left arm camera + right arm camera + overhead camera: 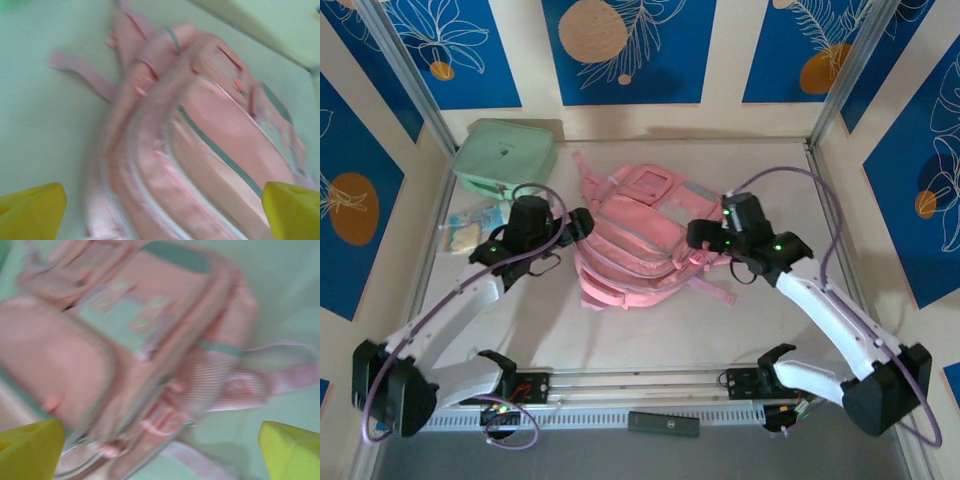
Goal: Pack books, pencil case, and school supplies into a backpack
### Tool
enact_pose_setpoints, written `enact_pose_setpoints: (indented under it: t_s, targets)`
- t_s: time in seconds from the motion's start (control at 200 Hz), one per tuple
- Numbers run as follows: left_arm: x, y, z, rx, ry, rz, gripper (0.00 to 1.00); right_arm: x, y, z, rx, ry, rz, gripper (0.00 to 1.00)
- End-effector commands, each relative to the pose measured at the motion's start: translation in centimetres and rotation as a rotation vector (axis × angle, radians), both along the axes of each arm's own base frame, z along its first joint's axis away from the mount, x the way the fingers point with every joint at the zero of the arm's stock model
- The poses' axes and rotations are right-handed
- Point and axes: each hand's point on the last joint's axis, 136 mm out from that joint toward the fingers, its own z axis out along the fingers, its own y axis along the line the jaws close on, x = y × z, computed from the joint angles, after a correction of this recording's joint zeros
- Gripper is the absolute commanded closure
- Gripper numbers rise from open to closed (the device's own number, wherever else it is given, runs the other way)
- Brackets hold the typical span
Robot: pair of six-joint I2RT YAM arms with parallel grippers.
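Left gripper (582, 224) hangs at the backpack's left edge, yellow fingers (32, 212) spread wide, nothing pinched. The backpack (635, 250) lies flat mid-table just to its right, long axis running near to far, pockets up, pink with grey trim; too blurred to tell if a zip is open. Right gripper (700, 236) flanks the right edge, also spread and empty, about equally close

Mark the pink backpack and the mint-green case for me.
pink backpack (630, 255): top view, middle of its front pockets.
mint-green case (507, 152): top view, centre of its lid.
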Motion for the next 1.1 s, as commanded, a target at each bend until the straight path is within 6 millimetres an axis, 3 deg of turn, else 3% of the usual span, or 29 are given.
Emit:
enact_pose_setpoints:
  t_s: [0.0, 0.065, 0.155, 0.27, 0.39, 0.475, 0.555, 0.63, 0.75, 0.88, 0.98, 1.095]
  targets:
    - [-2.0, 8.9, -2.6, 0.394, 0.026, 0.219, 0.01, 0.6, -5.8, -2.1, -0.046, -0.032, -0.242, 0.01]
    - [-2.3, 12.3, -3.5, 0.541, 0.004, 0.309, 0.01, 1.2, -8.8, -3.2, -0.090, -0.077, -0.347, 0.01]
    - [-2.0, 15.3, -5.1, 0.736, -0.029, 0.364, 0.01, 2.1, -12.0, -4.9, -0.160, -0.121, -0.444, 0.01]
    - [-0.5, 15.6, -7.1, 0.819, -0.133, 0.331, 0.01, 3.7, -13.9, -7.7, -0.253, -0.175, -0.447, 0.01]
    - [1.5, 14.5, -8.7, 0.840, -0.224, 0.261, 0.01, 5.9, -12.5, -9.7, -0.222, -0.237, -0.293, 0.01]
    - [3.2, 12.8, -8.9, 0.843, -0.270, 0.158, 0.01, 7.4, -10.7, -8.4, -0.184, -0.340, -0.168, 0.01]
    - [4.0, 12.4, -8.4, 0.846, -0.339, 0.157, 0.01, 8.0, -9.2, -7.7, -0.147, -0.442, -0.057, 0.01]
    - [4.7, 11.2, -8.3, 0.839, -0.405, 0.086, 0.01, 8.6, -8.8, -7.4, -0.142, -0.480, -0.010, 0.01]
    - [5.8, 9.5, -9.3, 0.806, -0.365, -0.028, 0.01, 9.5, -7.8, -8.6, -0.095, -0.479, 0.073, 0.01]
    - [6.5, 7.6, -9.9, 0.765, -0.370, -0.133, 0.01, 9.9, -5.3, -9.9, -0.155, -0.511, 0.181, 0.01]
    - [6.4, 6.9, -9.9, 0.728, -0.427, -0.149, 0.01, 10.7, -6.9, -10.4, -0.120, -0.441, 0.111, 0.01]
    - [7.2, 8.2, -10.3, 0.708, -0.384, -0.100, 0.01, 10.6, -6.9, -10.3, -0.128, -0.440, 0.111, 0.01]
